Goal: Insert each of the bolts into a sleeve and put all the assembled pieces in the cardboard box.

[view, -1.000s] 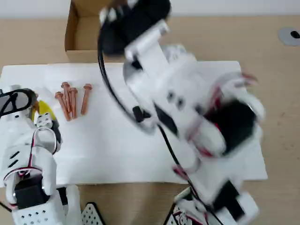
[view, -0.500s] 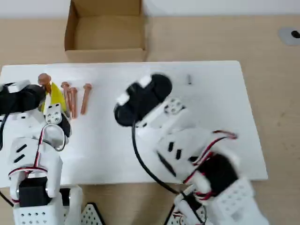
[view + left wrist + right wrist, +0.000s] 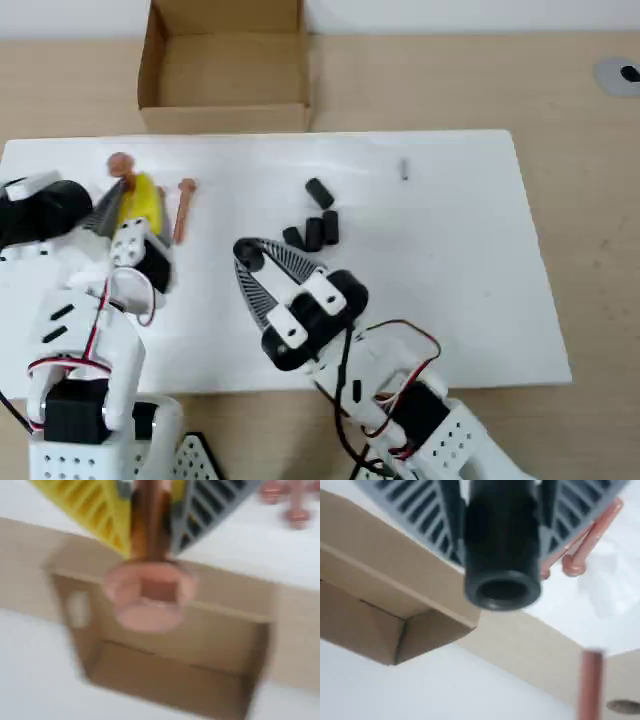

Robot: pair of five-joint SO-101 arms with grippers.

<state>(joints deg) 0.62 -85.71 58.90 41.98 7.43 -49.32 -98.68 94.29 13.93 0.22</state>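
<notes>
Left claw (image 3: pixel 124 188) at 9 o'clock on the white mat (image 3: pixel 450 300), clenched on a copper bolt (image 3: pixel 120 164). The bolt's head points out toward the cardboard box (image 3: pixel 225 118) at 11 o'clock.

Right claw (image 3: pixel 248 256) near 6 o'clock, grasping a black sleeve (image 3: pixel 503 570) with its open bore facing away from the wrist. The claws are well apart, nothing mated yet.

Loose sleeves (image 3: pixel 312 232) lie mid-mat. A spare bolt (image 3: pixel 185 208) lies just beside the left claw.

Risks:
- The head leads and the shank sits between the fingers, so little shank may be free to enter the bore.
- An off-axis approach could jam the bolt or twist it out of the grip.
- Swinging the left arm could scatter the spare bolt.
</notes>
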